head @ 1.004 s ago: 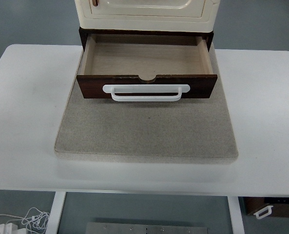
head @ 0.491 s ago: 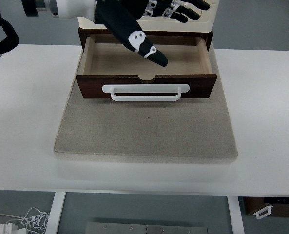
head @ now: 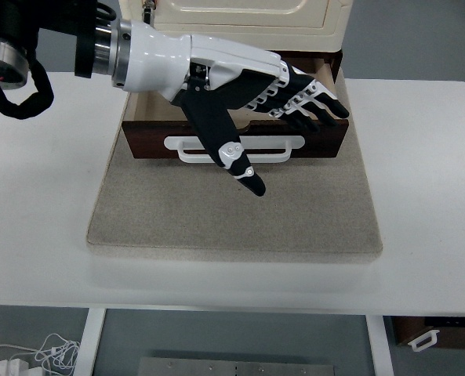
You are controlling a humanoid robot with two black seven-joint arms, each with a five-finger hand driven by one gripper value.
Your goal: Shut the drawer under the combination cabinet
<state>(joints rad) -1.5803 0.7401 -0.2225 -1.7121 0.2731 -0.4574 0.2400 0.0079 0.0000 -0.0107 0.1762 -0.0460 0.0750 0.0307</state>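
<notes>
While the drawer (head: pixel 326 133) under the cream combination cabinet (head: pixel 248 16) stands pulled out toward the near edge, the left robot hand (head: pixel 248 94) reaches in from the upper left and hangs over its front panel, fingers (head: pixel 310 98) spread apart and holding nothing. Its thumb (head: pixel 232 153) points down and forward, crossing in front of the white handle (head: pixel 283 149); whether it touches the handle cannot be told. Cabinet and drawer sit on a grey mat (head: pixel 232 211) lying on the white surface (head: pixel 420 172).
</notes>
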